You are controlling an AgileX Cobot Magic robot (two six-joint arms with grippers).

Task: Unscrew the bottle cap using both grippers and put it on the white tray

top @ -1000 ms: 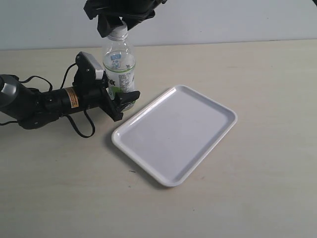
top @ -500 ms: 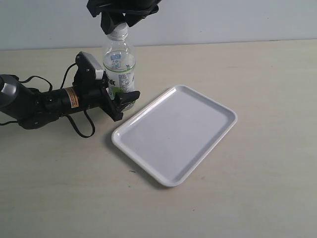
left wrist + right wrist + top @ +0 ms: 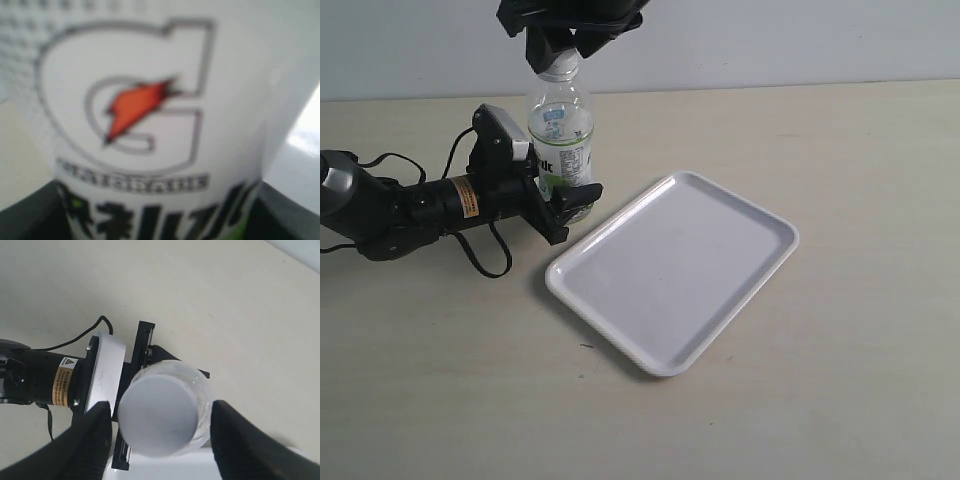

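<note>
- 1 bottle cap [image 3: 157,415] sits on 1 upright bottle [image 3: 560,130], between the 2 spread right fingers [image 3: 95,440], gaps either side.
- 2 left fingers [image 3: 578,200] clamp the bottle's lower body.
- 1 white tray [image 3: 670,270] lies just beside, on the counter [image 3: 840,380].

Exterior view: bright, even, diffuse light, with no hard source to be seen. A soft, narrow shadow runs under the near rim of the white tray [image 3: 672,272] and beneath the left arm [image 3: 420,205]. The tray's surface has a faint sheen and no blown glare. Focus is sharp across the table [image 3: 840,380].

Left wrist view: the label of the bottle [image 3: 145,125] fills the frame, badly out of focus, with an overexposed white patch at one edge.

Right wrist view: the bottle cap [image 3: 157,415] is soft and the dark fingers [image 3: 90,440] either side are blurred — the tabletop beyond is crisp.
</note>
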